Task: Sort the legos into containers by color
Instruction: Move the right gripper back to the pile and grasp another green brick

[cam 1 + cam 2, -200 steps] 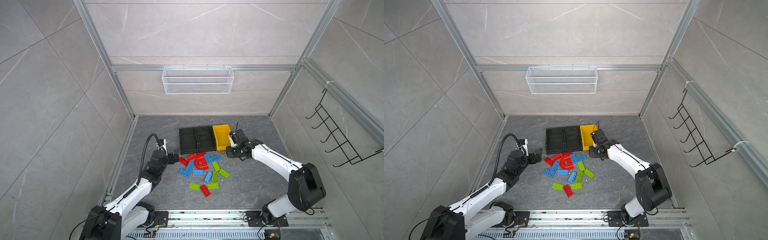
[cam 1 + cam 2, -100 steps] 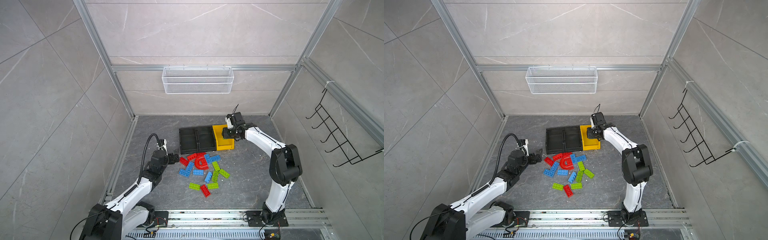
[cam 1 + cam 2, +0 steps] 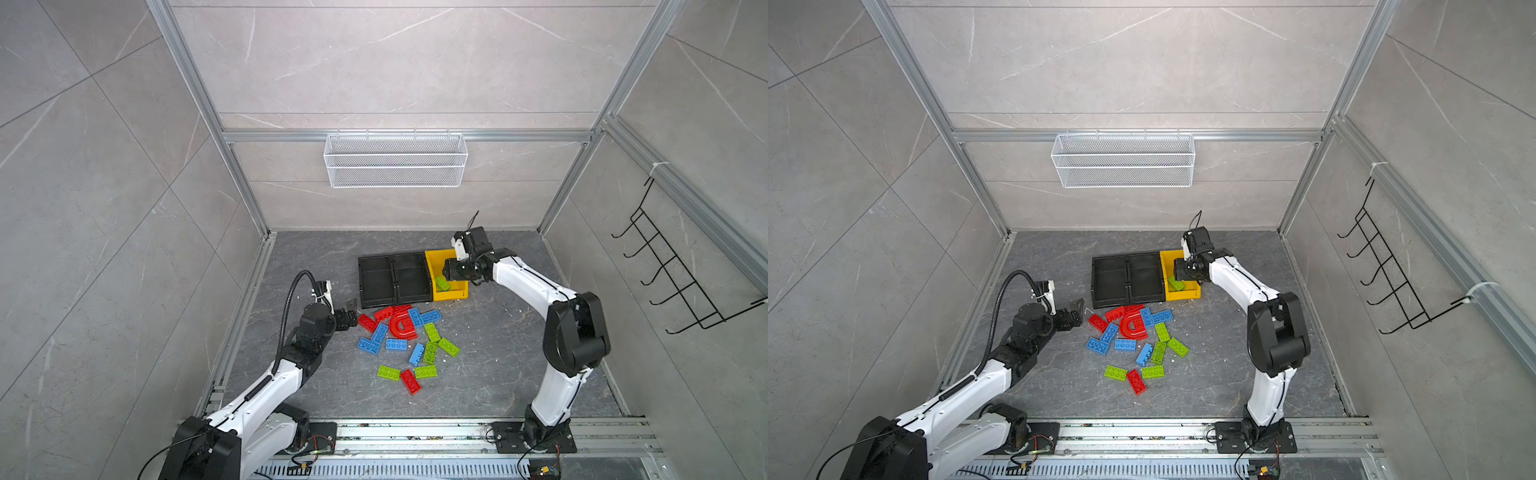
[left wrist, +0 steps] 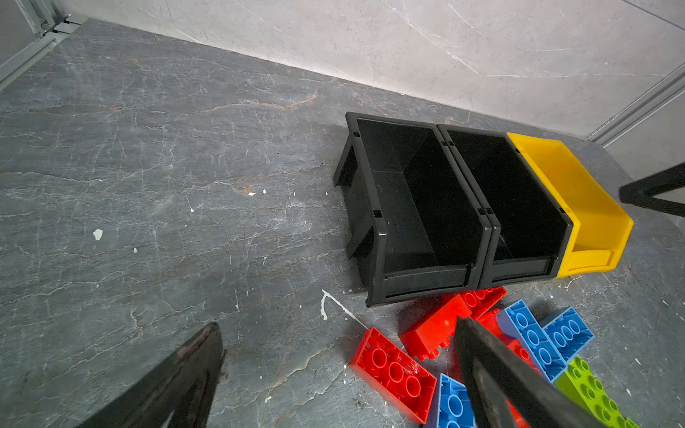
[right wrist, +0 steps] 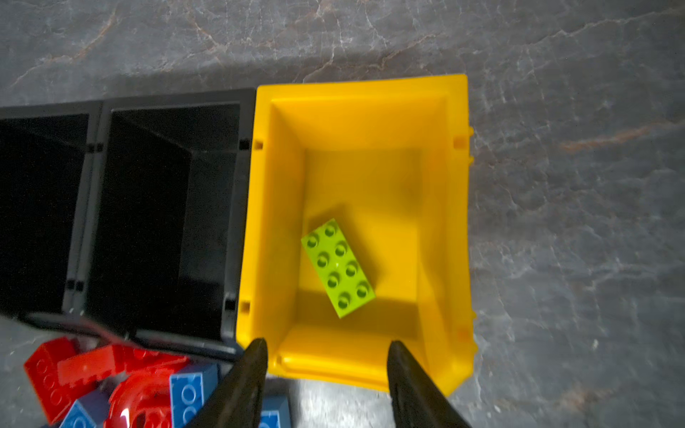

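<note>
On the grey tabletop (image 3: 498, 353), two black bins (image 4: 482, 218) stand in a row with the yellow bin (image 5: 441, 222). Over the yellow bin hangs the right hand (image 5: 326, 342), jaws parted, empty. The left hand (image 4: 338, 323), farther off, gapes wide and empty, clear of the red legos (image 4: 393, 372). One green lego (image 5: 338, 267) lies inside the yellow bin, other legos (image 3: 397, 344) scattered before it.

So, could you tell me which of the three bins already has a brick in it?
The yellow bin, rightmost in the row: a green brick lies on its floor. The two black bins hold nothing.
</note>
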### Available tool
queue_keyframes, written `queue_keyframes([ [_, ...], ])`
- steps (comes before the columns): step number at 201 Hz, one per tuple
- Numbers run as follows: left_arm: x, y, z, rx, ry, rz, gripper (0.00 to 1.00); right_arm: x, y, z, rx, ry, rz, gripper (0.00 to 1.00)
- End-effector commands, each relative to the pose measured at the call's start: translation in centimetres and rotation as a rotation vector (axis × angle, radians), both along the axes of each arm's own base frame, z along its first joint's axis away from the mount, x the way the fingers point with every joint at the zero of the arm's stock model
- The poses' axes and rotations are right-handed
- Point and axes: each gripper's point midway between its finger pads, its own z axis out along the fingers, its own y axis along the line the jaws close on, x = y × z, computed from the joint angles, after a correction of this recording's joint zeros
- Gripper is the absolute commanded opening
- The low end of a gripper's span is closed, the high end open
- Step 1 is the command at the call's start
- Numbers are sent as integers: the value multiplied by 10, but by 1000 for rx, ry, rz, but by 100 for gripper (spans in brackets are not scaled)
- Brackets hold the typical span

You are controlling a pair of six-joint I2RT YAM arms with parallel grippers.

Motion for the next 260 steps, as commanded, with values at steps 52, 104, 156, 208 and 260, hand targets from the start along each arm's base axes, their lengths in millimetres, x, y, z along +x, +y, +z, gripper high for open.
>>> queue_keyframes([
  [52,0,2,21,-20,-79,8,100,-156,5,-20,-177,225,242,57],
  [104,1,3,18,-5,-77,9,100,-186,-2,-60,-242,340,232,56],
  [156,0,0,19,-8,-91,-13,100,-193,15,-83,-218,404,226,57],
  [208,1,-2,19,-6,-86,-23,100,-200,22,-101,-205,437,228,58],
  [260,4,3,14,8,-55,16,100,-202,29,-119,-199,491,218,58],
])
